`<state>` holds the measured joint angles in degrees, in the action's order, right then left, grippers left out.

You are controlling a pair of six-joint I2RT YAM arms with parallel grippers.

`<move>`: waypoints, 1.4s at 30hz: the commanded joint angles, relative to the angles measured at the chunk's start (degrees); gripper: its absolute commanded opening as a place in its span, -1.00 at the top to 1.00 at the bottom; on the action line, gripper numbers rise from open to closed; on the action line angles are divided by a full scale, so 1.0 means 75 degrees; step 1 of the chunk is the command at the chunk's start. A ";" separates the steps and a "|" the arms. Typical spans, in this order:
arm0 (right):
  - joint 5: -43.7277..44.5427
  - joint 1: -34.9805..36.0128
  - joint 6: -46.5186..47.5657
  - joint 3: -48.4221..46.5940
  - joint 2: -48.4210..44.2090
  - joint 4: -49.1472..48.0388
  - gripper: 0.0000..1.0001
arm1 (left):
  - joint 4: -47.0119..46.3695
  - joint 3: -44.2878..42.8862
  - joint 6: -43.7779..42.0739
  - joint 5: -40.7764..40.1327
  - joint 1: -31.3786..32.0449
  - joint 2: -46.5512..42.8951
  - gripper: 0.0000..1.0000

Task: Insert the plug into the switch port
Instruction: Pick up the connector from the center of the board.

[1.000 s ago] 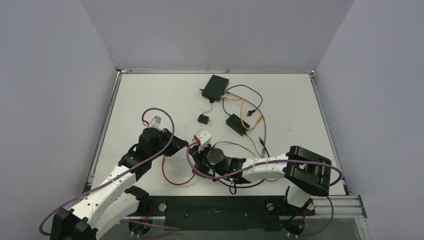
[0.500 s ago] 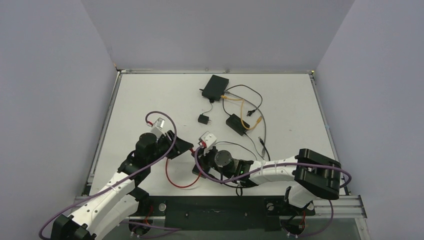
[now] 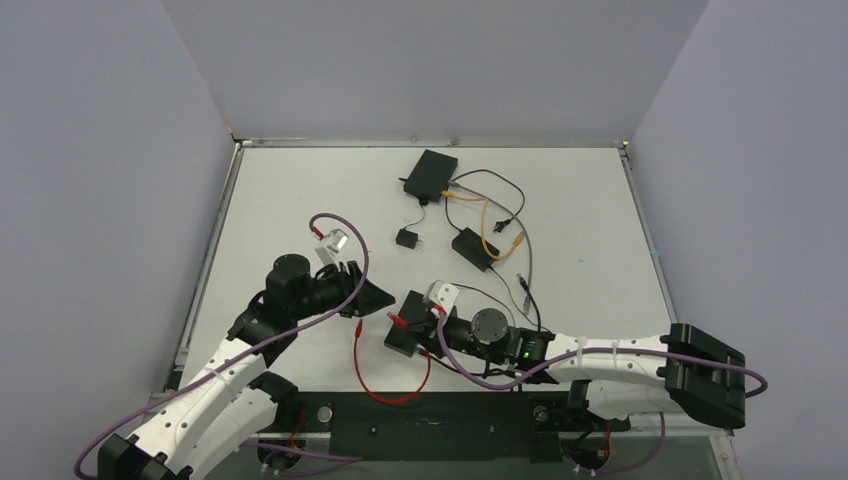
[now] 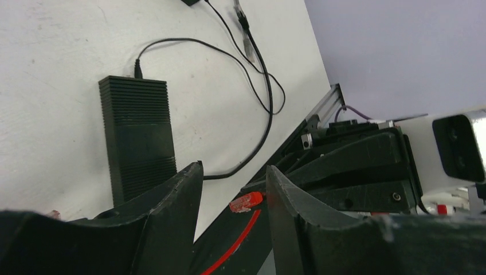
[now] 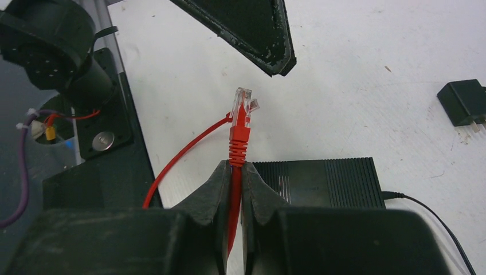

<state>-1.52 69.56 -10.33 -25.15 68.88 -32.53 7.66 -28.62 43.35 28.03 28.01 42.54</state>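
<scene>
The jaws of your right gripper (image 5: 235, 170) pinch the red cable (image 5: 184, 153) just behind the plug (image 5: 242, 106), which points to twelve o'clock over the table (image 5: 372, 69). The left gripper (image 4: 232, 172) has just spread and let go, so the handover looks done. The plug's tip is clear and hard, its red boot ribbed. A ribbed black box (image 5: 321, 182) lies at four o'clock.

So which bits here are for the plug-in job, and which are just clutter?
Job: red cable with clear plug, clamped in right gripper; black ribbed box, probably the switch.
Clutter: small black wall adapter; flat black box at the far edge; yellow cable.
</scene>
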 commanded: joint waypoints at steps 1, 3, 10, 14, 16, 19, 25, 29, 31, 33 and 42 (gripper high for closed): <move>-0.1409 -0.0310 0.0379 0.0224 -0.0702 0.0487 1.00 | 0.0403 -0.0536 -0.0827 0.1176 -0.0031 0.0096 0.16; -0.2019 -0.0509 0.0426 0.0234 -0.0923 0.0750 1.00 | 0.0417 -0.0531 -0.0872 0.1355 -0.0031 0.0032 0.16; -0.4200 -0.1161 0.0193 0.0194 -0.1355 0.1010 1.00 | -0.0150 -0.0337 -0.0576 0.2329 -0.0031 -0.0483 0.17; -0.5229 -0.1356 0.0029 -0.0040 -0.1323 0.1074 1.00 | -0.0314 -0.0315 -0.0436 0.2844 -0.0020 -0.0517 0.17; -0.5702 -0.1508 -0.0145 -0.0153 -0.1263 0.1019 1.00 | -0.0231 -0.0336 -0.0438 0.3002 -0.0011 -0.0471 0.17; -0.6344 -0.1580 -0.0402 -0.0291 -0.1153 0.0802 1.00 | -0.0047 -0.0352 -0.0465 0.3116 0.0008 -0.0470 0.17; -0.6894 -0.1790 -0.1054 -0.0375 -0.1192 0.0286 1.00 | 0.0337 -0.0509 -0.0662 0.3212 0.0038 -0.0787 0.18; -0.6788 -0.1875 -0.1183 -0.0593 -0.1128 0.0446 1.00 | 0.0556 -0.0561 -0.0708 0.3251 0.0039 -0.0856 0.18; -0.6624 -0.1916 -0.1181 -0.0659 -0.1090 0.0485 1.00 | 0.0704 -0.0583 -0.0750 0.3198 0.0042 -0.0853 0.18; -0.6500 -0.1924 -0.1202 -0.0708 -0.1052 0.0484 1.00 | 0.0825 -0.0588 -0.0803 0.3144 0.0048 -0.0862 0.18; -0.6305 -0.1949 -0.1414 -0.0910 -0.0615 0.0282 1.00 | 0.0784 -0.0574 -0.0791 0.3254 0.0052 -0.1011 0.20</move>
<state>-49.25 55.44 -20.29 -29.34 63.29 -25.34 14.06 -30.06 38.50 50.96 28.10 35.77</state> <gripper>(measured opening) 0.040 0.405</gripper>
